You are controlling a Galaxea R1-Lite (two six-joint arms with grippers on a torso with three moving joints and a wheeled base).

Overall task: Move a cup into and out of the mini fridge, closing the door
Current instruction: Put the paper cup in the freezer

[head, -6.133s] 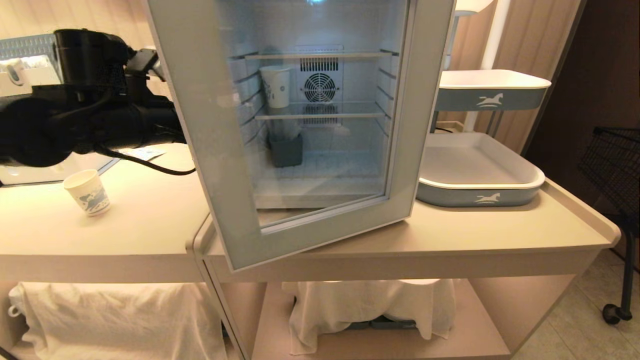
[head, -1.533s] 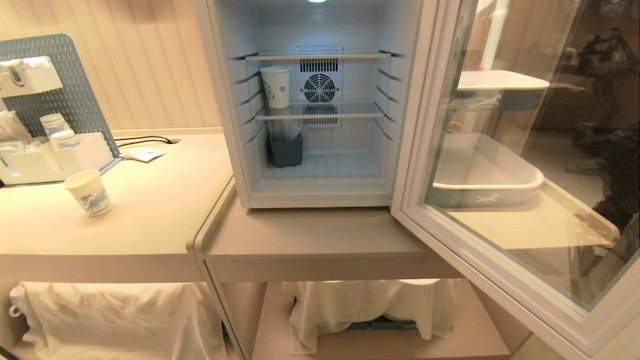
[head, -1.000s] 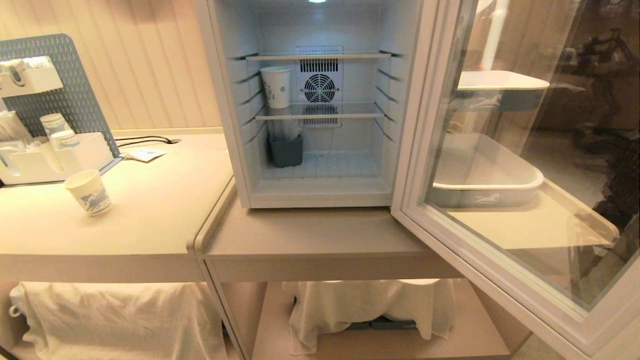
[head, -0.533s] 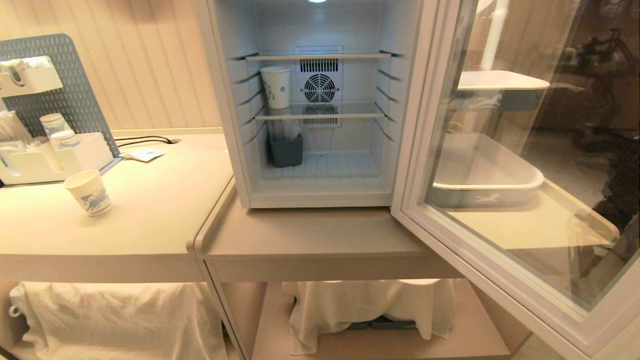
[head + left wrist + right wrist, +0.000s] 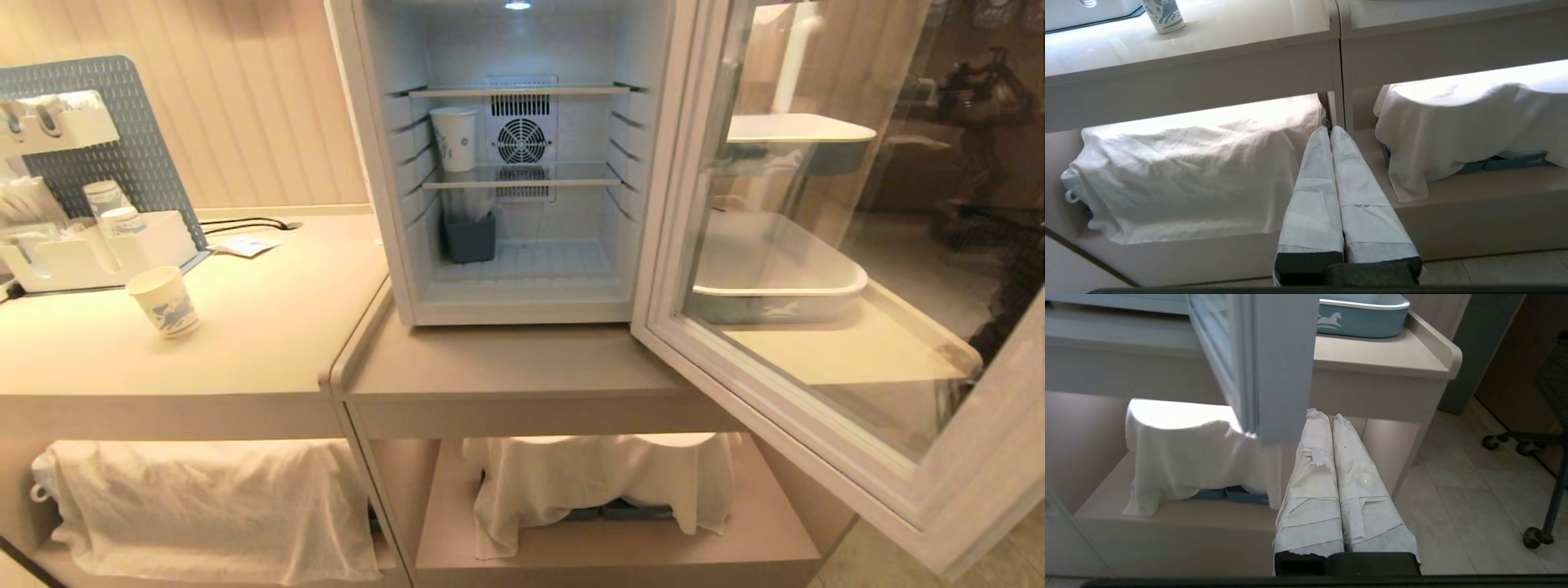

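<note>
The cup [image 5: 166, 302], small and white with a blue print, stands upright on the left counter; it also shows in the left wrist view as the cup [image 5: 1163, 15] at the counter's far side. The mini fridge [image 5: 371, 163] stands lit, and its door [image 5: 775, 412] is swung wide to the right. A taller white cup [image 5: 454, 139] sits on its middle shelf. Neither arm is in the head view. My left gripper [image 5: 1329, 130] is shut and empty, low before the counter's under-shelf. My right gripper [image 5: 1327, 415] is shut and empty, below the door's edge [image 5: 1286, 363].
A white organiser [image 5: 98, 245] with stacked cups and a blue pegboard [image 5: 139, 139] stand at the back left. A grey bin [image 5: 469, 237] sits on the fridge floor. A blue-white tray [image 5: 775, 298] shows through the door glass. White cloths [image 5: 212, 498] cover the lower shelves. A wheeled cart [image 5: 1535, 535] stands at the right.
Six seconds ago my left arm was behind the half-shut door; now the door is wide open and the arm is gone. In the last half second the whole view shifted slightly.
</note>
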